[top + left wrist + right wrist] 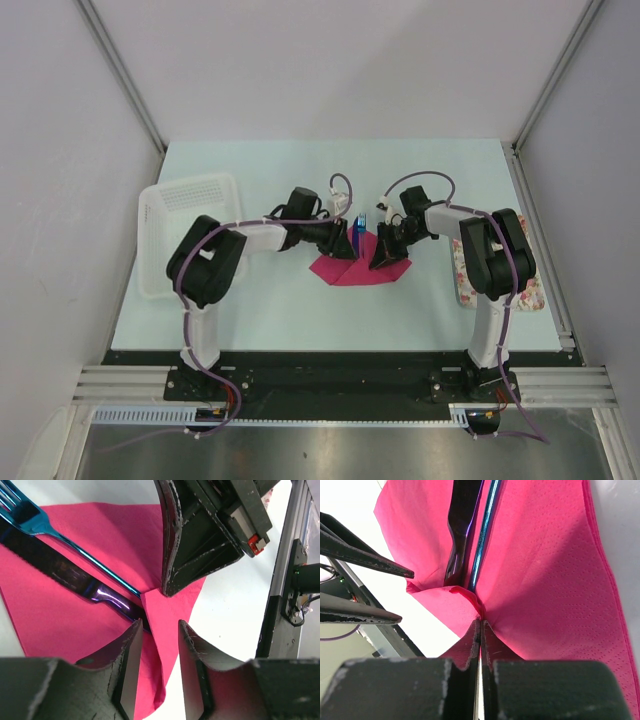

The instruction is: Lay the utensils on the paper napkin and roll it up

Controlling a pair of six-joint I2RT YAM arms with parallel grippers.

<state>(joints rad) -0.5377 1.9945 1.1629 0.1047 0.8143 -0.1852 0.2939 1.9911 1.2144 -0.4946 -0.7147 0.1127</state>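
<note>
- Pinching a raised fold of the paper napkin point(545, 580), the right end effector point(480, 625) has its jaws closed on the sheet, probably to draw that corner over the utensils point(465, 530) and start the roll.
- The left end effector point(157, 630) stands narrowly parted beside the same fold, gripping nothing.
- The napkin lies mid-tabletop point(300, 310), with the utensils side by side on it.
- The left wrist view shows the fork point(35, 522); overhead, both arms hide the fold.
</note>
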